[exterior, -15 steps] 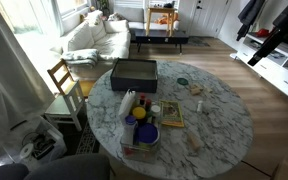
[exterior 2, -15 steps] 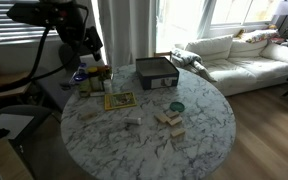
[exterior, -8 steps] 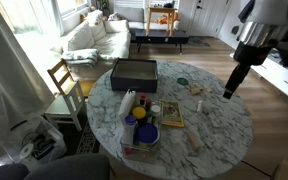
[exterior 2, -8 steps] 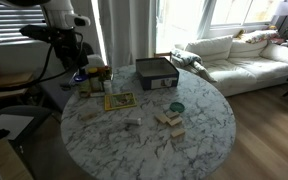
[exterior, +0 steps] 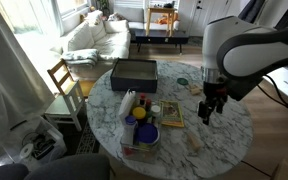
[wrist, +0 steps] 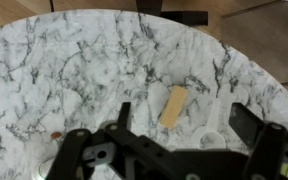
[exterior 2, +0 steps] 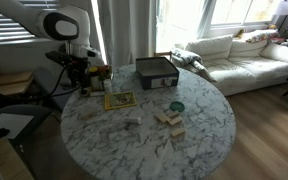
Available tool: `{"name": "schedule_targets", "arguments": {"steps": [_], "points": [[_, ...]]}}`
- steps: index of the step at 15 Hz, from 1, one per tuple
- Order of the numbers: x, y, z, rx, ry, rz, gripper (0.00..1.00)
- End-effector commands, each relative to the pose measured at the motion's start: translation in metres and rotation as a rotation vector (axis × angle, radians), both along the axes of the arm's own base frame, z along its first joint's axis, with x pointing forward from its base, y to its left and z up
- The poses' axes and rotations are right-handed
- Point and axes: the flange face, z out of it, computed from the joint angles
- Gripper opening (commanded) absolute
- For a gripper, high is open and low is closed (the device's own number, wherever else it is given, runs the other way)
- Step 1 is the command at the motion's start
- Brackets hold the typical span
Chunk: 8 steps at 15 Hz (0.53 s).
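My gripper (wrist: 183, 118) hangs open above a round marble table (wrist: 74, 60), with nothing between its fingers. In the wrist view a small tan wooden block (wrist: 173, 105) lies on the marble below the gap. A white plastic spoon (wrist: 210, 130) lies just right of the block. In an exterior view the gripper (exterior: 211, 106) is over the table's right part, beside wooden blocks (exterior: 196, 90). From the opposite side the gripper (exterior 2: 82, 82) shows at the table's left edge, by the bottles (exterior 2: 94, 74).
A dark box (exterior: 134, 72) stands at the table's far side. A green disc (exterior: 182, 81), a picture card (exterior: 171, 115) and a cluster of bottles with a blue-lidded jar (exterior: 139, 125) also lie on it. A wooden chair (exterior: 64, 80) and a white sofa (exterior: 99, 35) stand beyond.
The arm has swung in over the table and come lower over the last second. The jaws have stayed open and nothing on the table has moved.
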Motion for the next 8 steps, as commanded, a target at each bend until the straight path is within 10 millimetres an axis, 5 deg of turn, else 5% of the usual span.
{"name": "schedule_targets", "arguments": {"steps": [1, 8], "points": [[0.008, -0.006, -0.003, -0.033, -0.003, -0.067, 1.00], [0.044, -0.058, -0.083, 0.037, 0.218, -0.203, 1.00]]}}
